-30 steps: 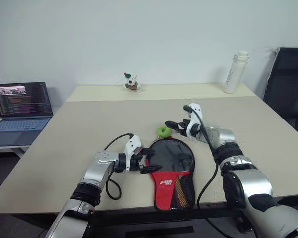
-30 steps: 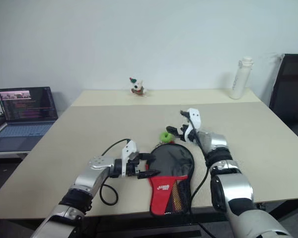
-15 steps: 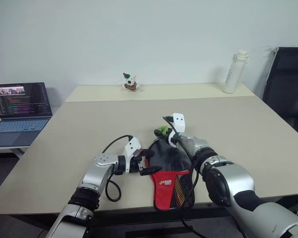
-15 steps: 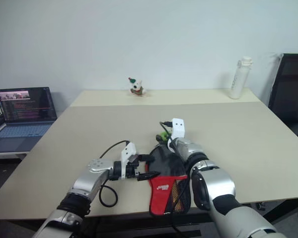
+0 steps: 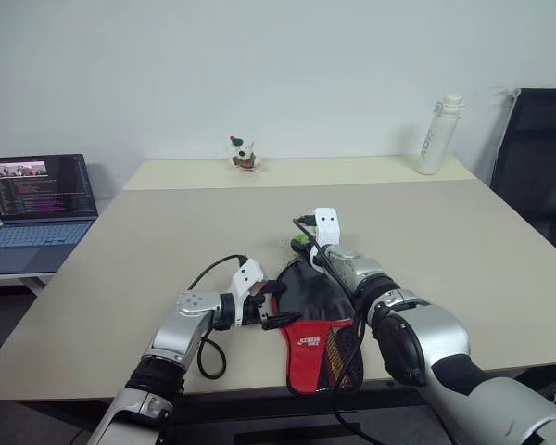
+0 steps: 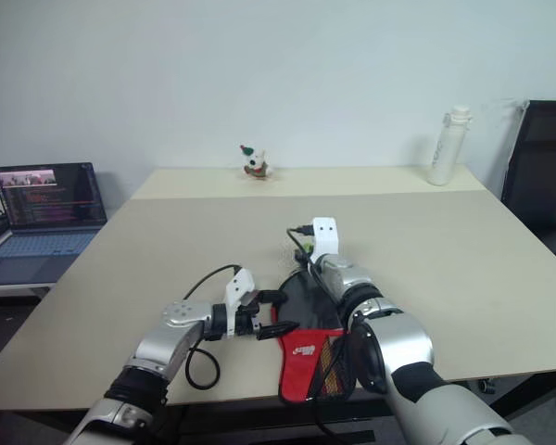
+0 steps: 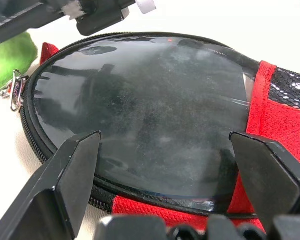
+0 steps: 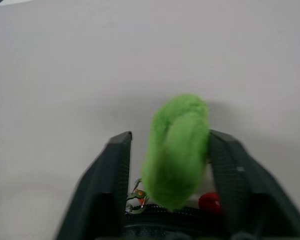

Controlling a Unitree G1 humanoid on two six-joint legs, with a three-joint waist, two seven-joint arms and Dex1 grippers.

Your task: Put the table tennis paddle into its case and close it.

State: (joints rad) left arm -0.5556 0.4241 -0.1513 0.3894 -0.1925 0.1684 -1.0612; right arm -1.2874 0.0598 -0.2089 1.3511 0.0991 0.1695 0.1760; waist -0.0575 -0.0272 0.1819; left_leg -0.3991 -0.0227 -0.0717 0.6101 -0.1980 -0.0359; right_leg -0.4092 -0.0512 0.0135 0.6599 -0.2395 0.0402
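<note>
Left eye view: a beige bench (image 5: 148,241) carries the case (image 5: 320,320), which lies flat near the front edge, round black end away from the robot and red mesh end toward it. Left wrist view: the paddle (image 7: 145,115) sits inside the case, whose black face is ringed by the closed zipper. The left end effector (image 7: 165,170) rests at the case's left rim, its fingers (image 7: 70,175) wide apart with nothing between them, one on each side of the round part.

Right wrist view: the right end effector (image 8: 172,150) is at the far end of the case, its two fingers (image 8: 110,175) standing on either side of the green tag (image 8: 177,147). The right one touches the tag; a narrow gap remains on the left, so whether the tag is clamped cannot be told. A small metal zipper ring (image 8: 136,200) and a red tab (image 8: 209,202) lie just below the tag.

Background, left eye view: an open laptop (image 5: 39,199) stands on a separate surface at far left, a small figurine (image 5: 243,153) at the bench's far edge, a white bottle (image 5: 439,134) at the far right corner, and a black chair (image 5: 536,153) beyond the right side.
</note>
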